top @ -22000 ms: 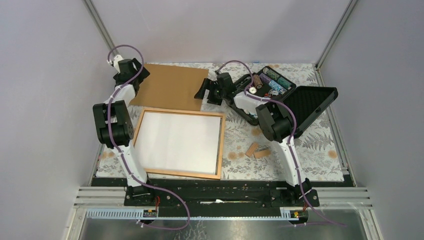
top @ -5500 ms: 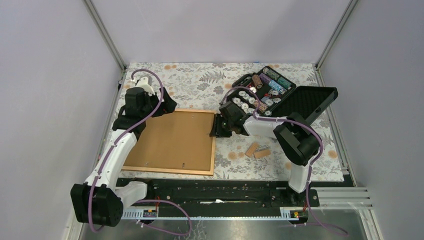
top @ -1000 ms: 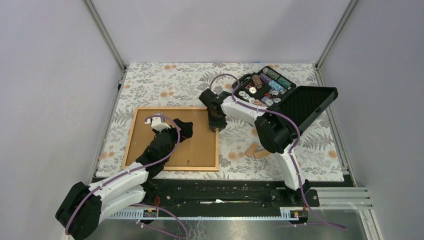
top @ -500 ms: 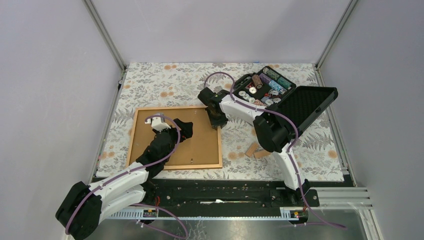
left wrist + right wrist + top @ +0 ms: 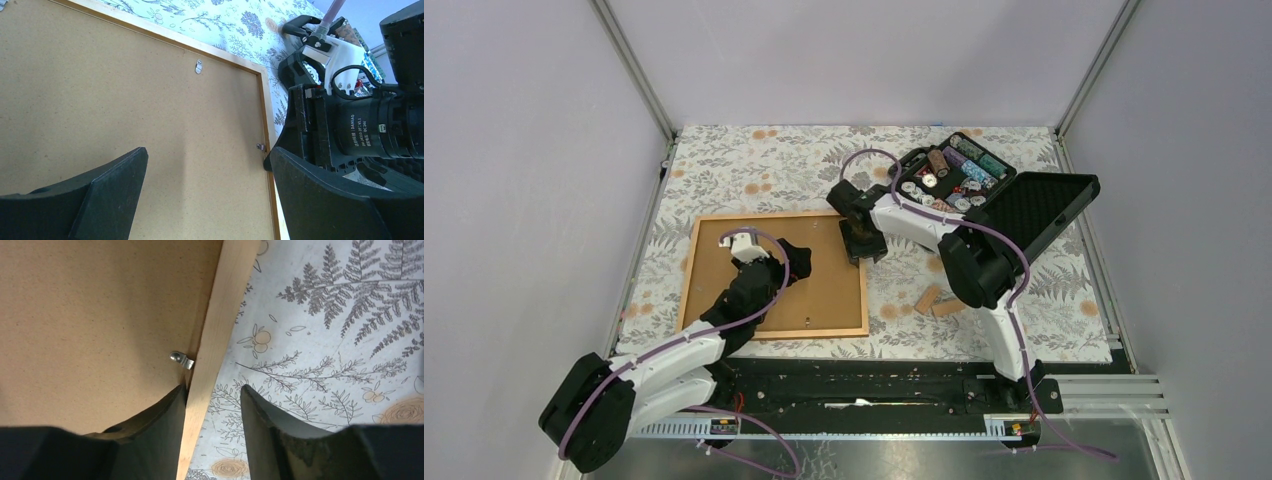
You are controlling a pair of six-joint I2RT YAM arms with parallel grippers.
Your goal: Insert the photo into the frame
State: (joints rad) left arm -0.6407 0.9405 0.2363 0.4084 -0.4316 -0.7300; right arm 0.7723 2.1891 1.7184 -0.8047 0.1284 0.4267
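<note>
The frame (image 5: 686, 285) lies flat on the floral cloth, and a brown backing board (image 5: 824, 290) fills its opening. The photo is hidden. My left gripper (image 5: 796, 262) hovers over the board's upper middle, open wide (image 5: 209, 150) with only bare board (image 5: 100, 100) between its fingers. My right gripper (image 5: 862, 250) stands at the frame's right edge. In the right wrist view it is open (image 5: 214, 388), its jaws astride the wooden border (image 5: 227, 305). The inner finger rests by the border and the outer finger stands apart over the cloth. A small metal clip (image 5: 181, 360) sits just ahead.
An open black case (image 5: 1034, 205) with rolls and discs in its tray (image 5: 949, 175) stands at the back right. Two small wooden blocks (image 5: 939, 300) lie on the cloth right of the frame. Another clip (image 5: 199, 66) sits on the board's far edge.
The right gripper's jaws have closed partway around the frame's right border. The frame shifted and turned slightly on the cloth. The left gripper stays open over the board.
</note>
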